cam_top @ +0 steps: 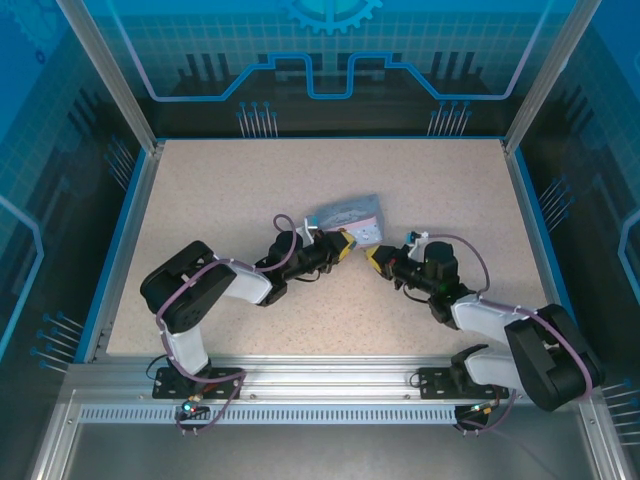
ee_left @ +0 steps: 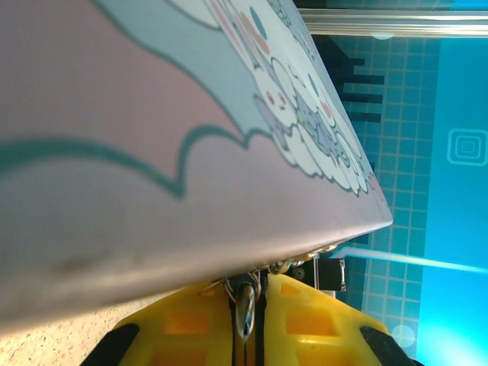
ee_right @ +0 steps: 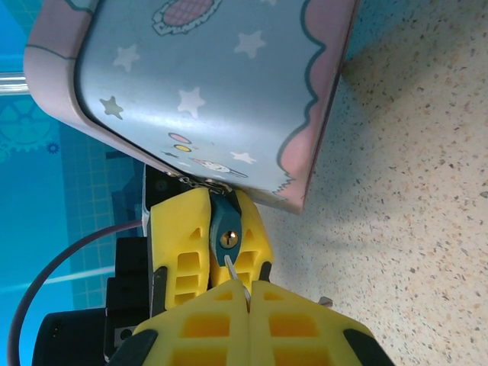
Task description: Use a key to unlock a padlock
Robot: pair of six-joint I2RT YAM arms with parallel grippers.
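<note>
The padlock [ee_right: 222, 225] is tiny, with a bluish body and a round brassy keyhole on the face turned toward the right claw [ee_right: 248, 296]; thin metal at its far end reaches the edge of the pale blue, star-printed box [ee_right: 229, 76] just beyond the left claw [ee_right: 219, 204]; its long axis runs from that box edge toward the right claw. The left claw's yellow fingers are clamped on it, one pad on each side of the body; in the left wrist view, grey metal of the padlock [ee_left: 244, 306] shows in the narrow slit between the pads. The key [ee_right: 237, 279] is a thin pale-grey sliver pinched between the right claw's closed fingertips; its long axis lies nearly in line with the padlock, slightly tilted, tip pointing at the keyhole; whether the tip touches the face I cannot tell. From above, the two claws meet tip to tip over the speckled table [cam_top: 200, 200], just beside the box.
</note>
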